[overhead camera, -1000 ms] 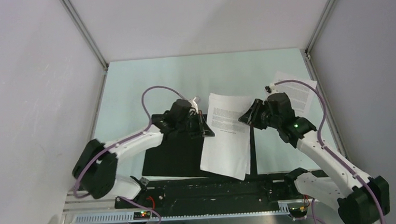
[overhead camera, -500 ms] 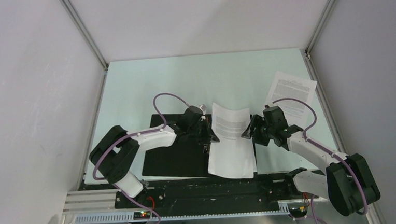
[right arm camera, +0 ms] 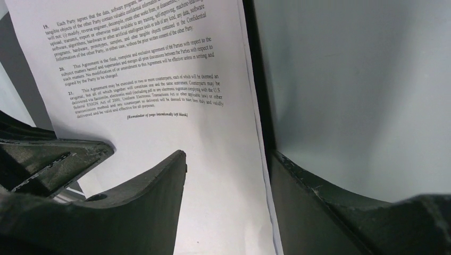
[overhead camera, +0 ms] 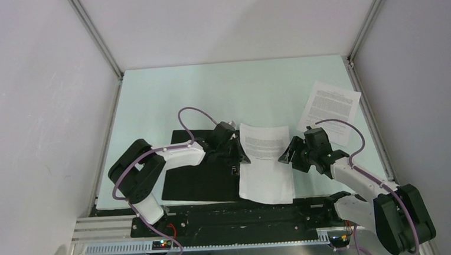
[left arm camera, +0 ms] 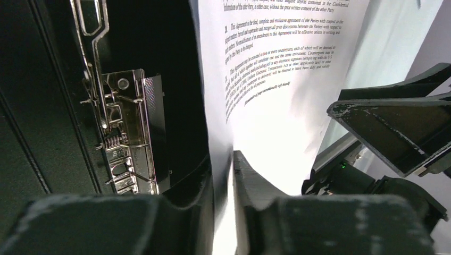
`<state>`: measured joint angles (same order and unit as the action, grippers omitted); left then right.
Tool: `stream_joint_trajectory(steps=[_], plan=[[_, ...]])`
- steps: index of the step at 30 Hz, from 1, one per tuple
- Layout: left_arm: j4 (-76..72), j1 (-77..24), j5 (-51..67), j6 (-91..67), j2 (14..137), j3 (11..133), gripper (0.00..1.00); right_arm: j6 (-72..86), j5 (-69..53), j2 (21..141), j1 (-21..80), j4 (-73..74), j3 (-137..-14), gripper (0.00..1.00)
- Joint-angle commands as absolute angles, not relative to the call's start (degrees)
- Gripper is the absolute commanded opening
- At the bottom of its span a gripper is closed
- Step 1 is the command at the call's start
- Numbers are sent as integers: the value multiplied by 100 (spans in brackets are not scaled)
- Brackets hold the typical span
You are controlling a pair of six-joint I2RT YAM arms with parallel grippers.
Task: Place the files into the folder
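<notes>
Leftmost, a flat rectangular folder (overhead camera: 197, 179) lay open on the pale green desk (overhead camera: 209, 99), its black inside facing up, at about 7 o'clock from the desk's middle. A shiny metal spring clip (left arm camera: 125, 133) sat on that black inner face, close to the folder's middle.

The left hand (overhead camera: 239, 155) hovered over the folder's middle. In the left wrist view its two dark fingers (left arm camera: 255, 186) stood narrow, with the near left edge of a thin white paper sheet (overhead camera: 265, 172) running between them. Whether they actually pinched the paper could not be told. The sheet, printed with blocks of small black text, lay on the folder's 3 o'clock side, its left edge lifted at the hand and the rest sloping down to the folder.

At 3 o'clock from the sheet, the right hand (overhead camera: 284, 155) was low over the paper's right edge with its fingers spread wide. One finger hung above the printed face, the other beyond the edge over bare desk, and neither gripped the paper.

Farther out, at about 2 o'clock from the right hand, a second sheet (overhead camera: 330, 109) of white printed paper lay flat on the desk, well apart from the folder.
</notes>
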<state>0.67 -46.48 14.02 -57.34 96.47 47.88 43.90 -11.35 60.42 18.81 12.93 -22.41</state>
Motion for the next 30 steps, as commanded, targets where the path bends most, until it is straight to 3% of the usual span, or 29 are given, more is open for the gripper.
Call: stream_joint_trajectory(steps=[1, 8, 15, 21, 30], plan=[[538, -4704, 1159, -5478, 9593, 5170, 27, 4375, -964, 5888, 1774, 1440, -2232, 63], [1011, -4695, 1082, -5142, 9426, 5236, 54, 4316, -941, 5965, 1606, 1465, -2239, 63], [1497, -4708, 1050, -4666, 9213, 5317, 66, 4282, -872, 6018, 1492, 1497, -2274, 63], [1751, -4735, 1216, -4335, 8966, 5438, 71, 4287, -922, 6116, 1477, 1412, -2294, 63], [2188, -4756, 879, -4151, 8443, 5339, 69, 4247, -1035, 6202, 1488, 1283, -2340, 63]])
